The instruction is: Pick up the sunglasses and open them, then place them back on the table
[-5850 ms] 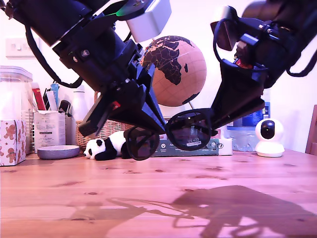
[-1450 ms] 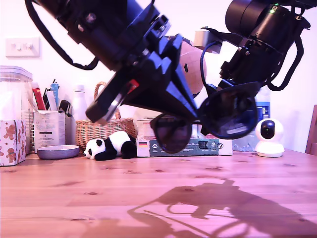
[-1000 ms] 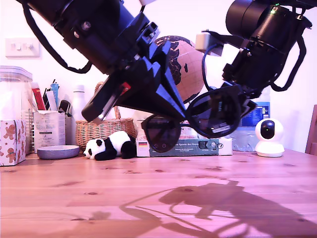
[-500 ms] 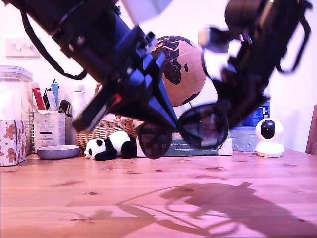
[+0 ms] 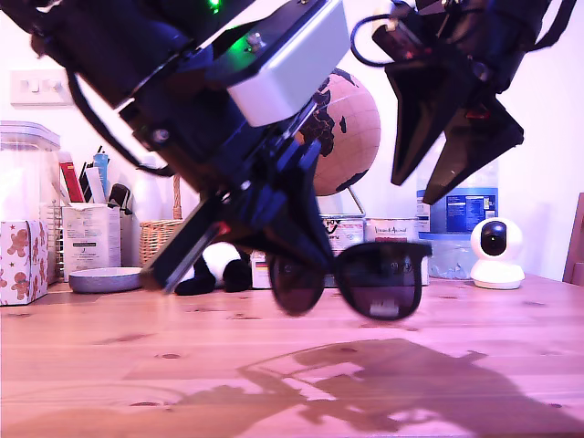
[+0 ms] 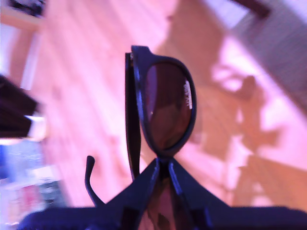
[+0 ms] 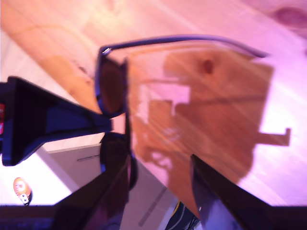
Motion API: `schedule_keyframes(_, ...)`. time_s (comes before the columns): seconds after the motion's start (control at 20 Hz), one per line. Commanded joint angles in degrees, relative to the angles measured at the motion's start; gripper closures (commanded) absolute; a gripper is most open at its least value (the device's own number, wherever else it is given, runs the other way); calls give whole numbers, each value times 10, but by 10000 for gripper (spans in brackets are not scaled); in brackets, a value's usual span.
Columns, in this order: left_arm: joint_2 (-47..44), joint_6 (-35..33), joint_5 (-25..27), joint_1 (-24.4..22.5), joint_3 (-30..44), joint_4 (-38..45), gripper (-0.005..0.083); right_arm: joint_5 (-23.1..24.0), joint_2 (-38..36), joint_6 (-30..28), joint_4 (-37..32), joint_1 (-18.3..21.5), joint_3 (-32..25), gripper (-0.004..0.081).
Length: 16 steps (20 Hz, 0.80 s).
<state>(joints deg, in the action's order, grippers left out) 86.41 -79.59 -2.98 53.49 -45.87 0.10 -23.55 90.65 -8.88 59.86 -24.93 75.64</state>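
The black sunglasses [image 5: 379,281] hang upright just over the wooden table [image 5: 137,365], lenses facing the camera. My first gripper [image 5: 310,265] comes down from the exterior view's left and is shut on them. Its wrist view shows the gripper [image 6: 163,167] pinching the sunglasses [image 6: 165,105] at the bridge; the lens beyond bears a white sticker. My second gripper [image 5: 417,192] hangs open above them at the exterior view's upper right, holding nothing. In its view the gripper [image 7: 156,163] looks down on the sunglasses [image 7: 111,88], one thin arm unfolded.
Along the back stand a globe [image 5: 351,128], a toy panda [image 5: 214,269], a wicker basket [image 5: 160,239], a grey bowl [image 5: 107,279], boxes [image 5: 365,233] and a white camera [image 5: 495,253]. Arm shadows fall on the near planks.
My second gripper has let go of the sunglasses and risen up and away. My first gripper has brought the sunglasses down closer to the table and levelled them.
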Motion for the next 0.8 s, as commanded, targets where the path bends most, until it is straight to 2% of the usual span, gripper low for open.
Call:
schedule_keyframes(0.0, 12, -14, 0, -2, 3, 10, 794, -3, 14, 2, 0, -9, -2, 420)
schedule_keyframes(0.4, 14, -34, 2, -1, 3, 18, 794, -1, 71, 5, -15, -33, -2, 420)
schedule_keyframes(0.75, 14, -33, -10, -1, 3, 15, 794, 1, 73, -1, -29, -51, -2, 420)
